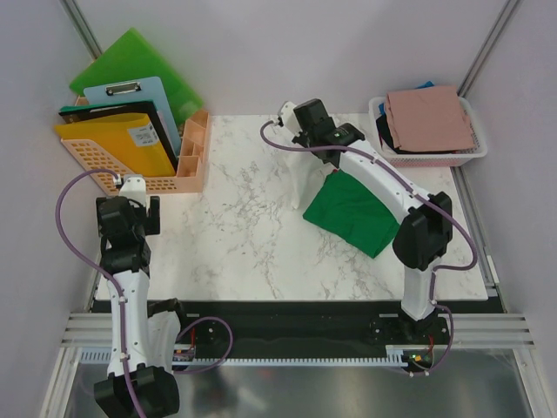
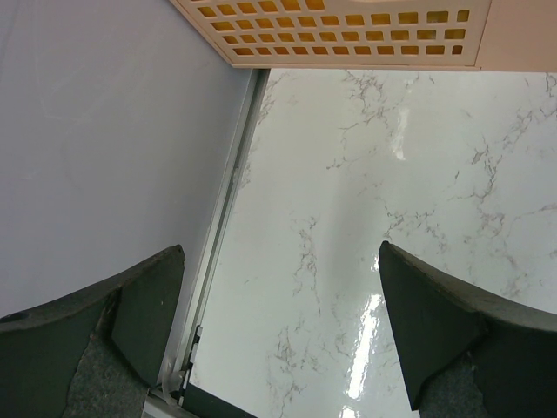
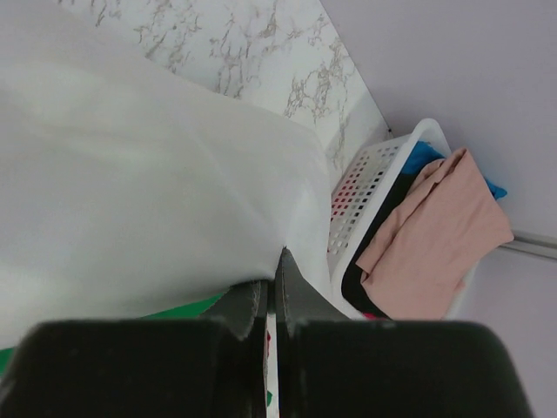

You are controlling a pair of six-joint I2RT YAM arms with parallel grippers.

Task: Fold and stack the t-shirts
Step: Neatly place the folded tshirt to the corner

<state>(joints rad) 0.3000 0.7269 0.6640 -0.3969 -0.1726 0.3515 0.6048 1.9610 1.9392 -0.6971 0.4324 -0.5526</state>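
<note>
My right tool (image 3: 275,266) is pressed together on an edge of the white t-shirt (image 3: 130,174), and the cloth hangs down from it over the surface (image 1: 235,235). The green t-shirt (image 1: 352,213) lies on the surface under my right arm (image 1: 383,178). The pink t-shirt (image 1: 428,117) sits on top of the white basket (image 1: 474,153) at the far right. My left tool (image 2: 280,252) is spread wide, holding nothing, near the peach basket (image 2: 348,30).

The white marble-patterned tabletop (image 1: 244,235) is viewed from above and behind; it is shared, at close range, by both wrist views.
</note>
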